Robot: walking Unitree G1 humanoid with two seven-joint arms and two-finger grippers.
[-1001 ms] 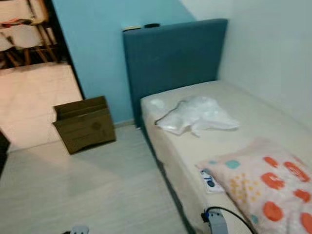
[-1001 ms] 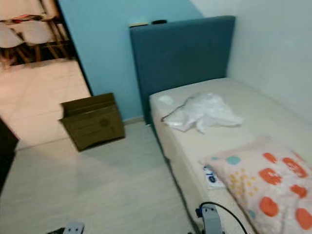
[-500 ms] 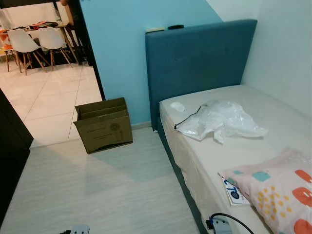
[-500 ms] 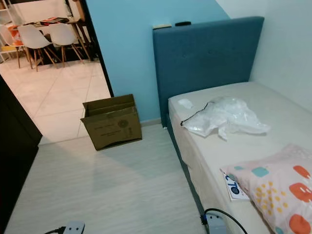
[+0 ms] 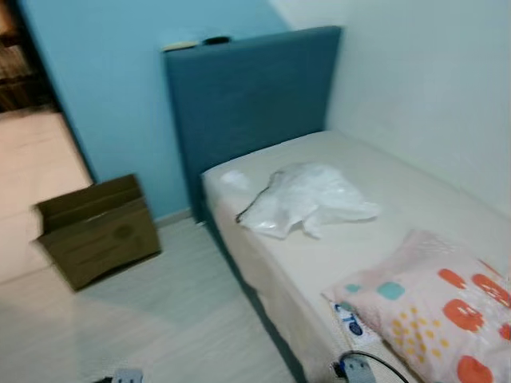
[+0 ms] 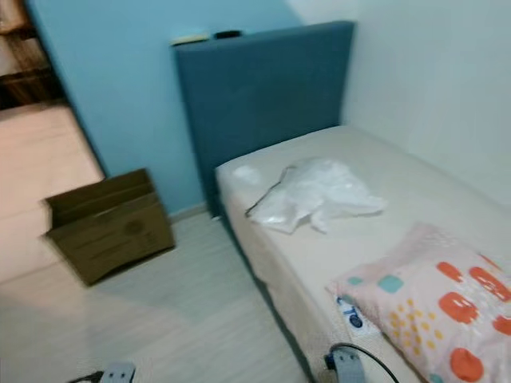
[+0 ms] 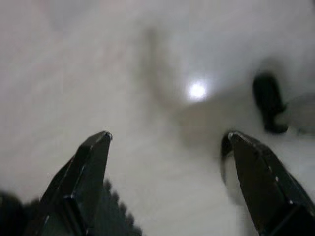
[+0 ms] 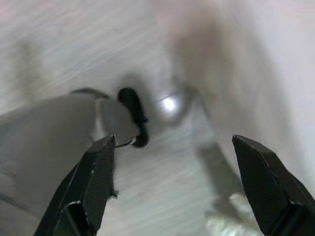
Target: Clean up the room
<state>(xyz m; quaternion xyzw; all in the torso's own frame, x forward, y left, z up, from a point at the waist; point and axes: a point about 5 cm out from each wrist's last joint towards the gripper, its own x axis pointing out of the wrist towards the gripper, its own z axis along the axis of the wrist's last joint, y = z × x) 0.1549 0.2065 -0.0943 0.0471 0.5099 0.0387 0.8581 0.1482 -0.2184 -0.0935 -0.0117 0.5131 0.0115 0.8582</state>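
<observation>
While my left gripper (image 7: 165, 142) and right gripper (image 8: 172, 145) hang wide open and empty over the floor, nothing is tidied yet, and the plastic bag (image 5: 307, 199) lies on the bed (image 5: 383, 239) far ahead of them.

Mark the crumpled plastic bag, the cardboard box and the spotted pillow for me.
crumpled plastic bag (image 5: 307, 199): left eye view, middle of the crumpled white film.
cardboard box (image 5: 102, 239): left eye view, front face.
spotted pillow (image 6: 435, 307): right eye view, top surface.

View swung right, doorway mostly out of frame, objects unmoved
</observation>
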